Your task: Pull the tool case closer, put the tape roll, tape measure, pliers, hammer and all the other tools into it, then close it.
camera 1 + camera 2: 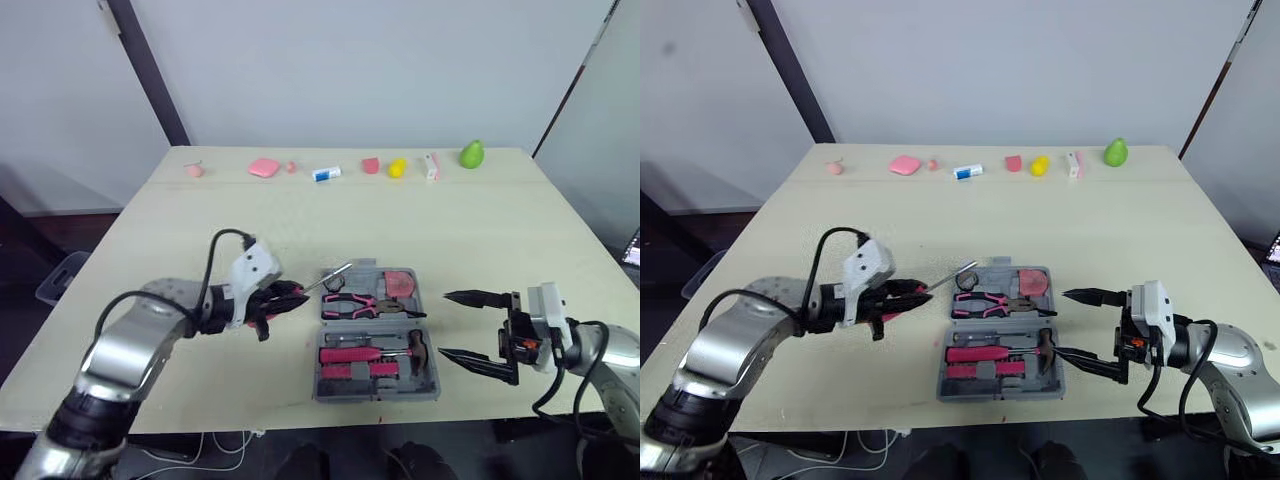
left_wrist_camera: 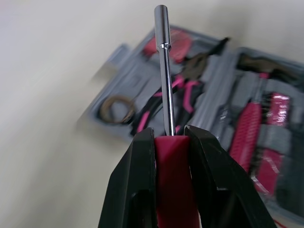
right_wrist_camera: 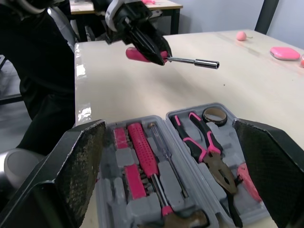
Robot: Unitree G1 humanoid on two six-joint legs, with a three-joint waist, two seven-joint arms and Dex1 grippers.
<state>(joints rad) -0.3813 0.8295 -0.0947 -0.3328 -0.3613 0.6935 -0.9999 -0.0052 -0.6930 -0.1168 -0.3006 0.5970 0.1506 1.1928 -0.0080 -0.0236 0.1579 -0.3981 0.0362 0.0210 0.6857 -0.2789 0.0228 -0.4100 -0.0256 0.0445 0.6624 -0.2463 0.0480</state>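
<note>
Left gripper (image 1: 293, 294) clamped the pink-handled driver (image 1: 330, 277), tip at open tool case's (image 1: 378, 396) left edge, mid-desk. Right gripper (image 1: 443, 324) gaped beside the case. Risk: shaft snagging pliers (image 1: 350, 303), missing its slot.

Grey tool case (image 1: 400, 389) open, pliers (image 1: 355, 305), hammer (image 1: 418, 348) inside — pink-handled screwdriver (image 2: 165, 85) aloft

Grey tool case (image 1: 378, 396); pink-handled screwdriver (image 2: 165, 71); beige table (image 1: 400, 220).

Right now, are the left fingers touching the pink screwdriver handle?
Touching. The left wrist view shows both left fingers pressed against the pink screwdriver handle, one on each side.
</note>
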